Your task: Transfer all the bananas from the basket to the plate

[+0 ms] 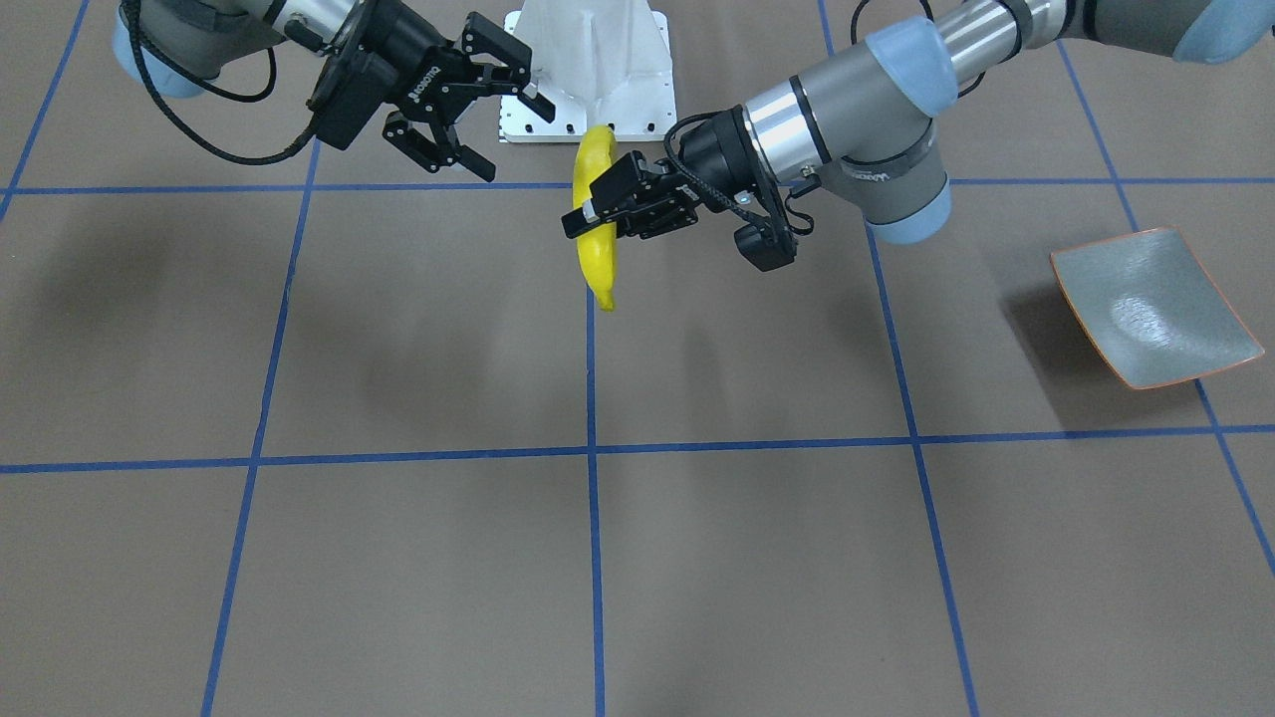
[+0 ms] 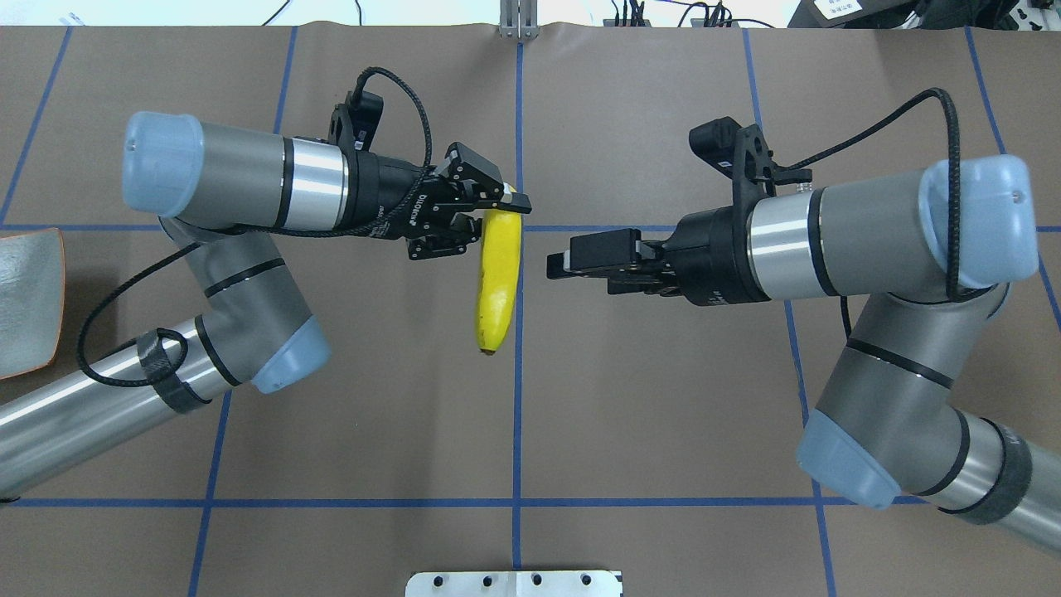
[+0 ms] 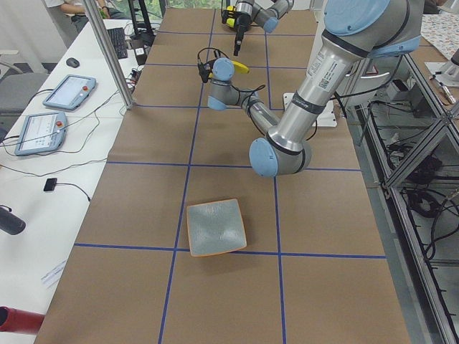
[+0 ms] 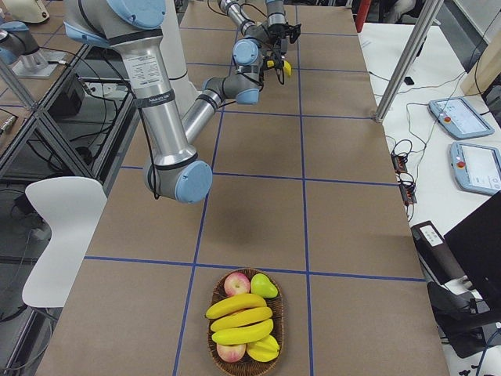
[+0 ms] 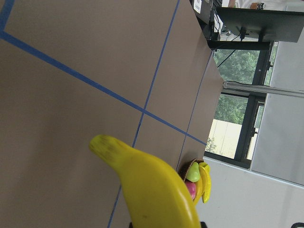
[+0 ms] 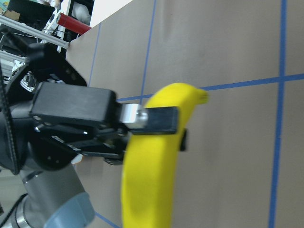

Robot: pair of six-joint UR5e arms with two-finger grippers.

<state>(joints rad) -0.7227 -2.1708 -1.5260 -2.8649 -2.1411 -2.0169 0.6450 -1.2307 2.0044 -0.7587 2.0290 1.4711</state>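
My left gripper (image 2: 500,205) is shut on one yellow banana (image 2: 497,282) near its stem end and holds it in the air over the table's middle; the front view shows the same gripper (image 1: 590,214) and banana (image 1: 599,254). My right gripper (image 1: 513,139) is open and empty, a short way from the banana, pointing at it (image 2: 557,265). The grey-green plate (image 1: 1155,309) with an orange rim lies empty at the table's end on my left (image 2: 25,298). The wicker basket (image 4: 210,333) at the other end holds several more bananas (image 4: 239,317) beside two apples and a pear.
The white robot base plate (image 1: 588,70) stands at the table's near edge behind the grippers. Blue tape lines cross the brown table. A side desk (image 3: 64,100) with tablets and cables runs along the far edge.
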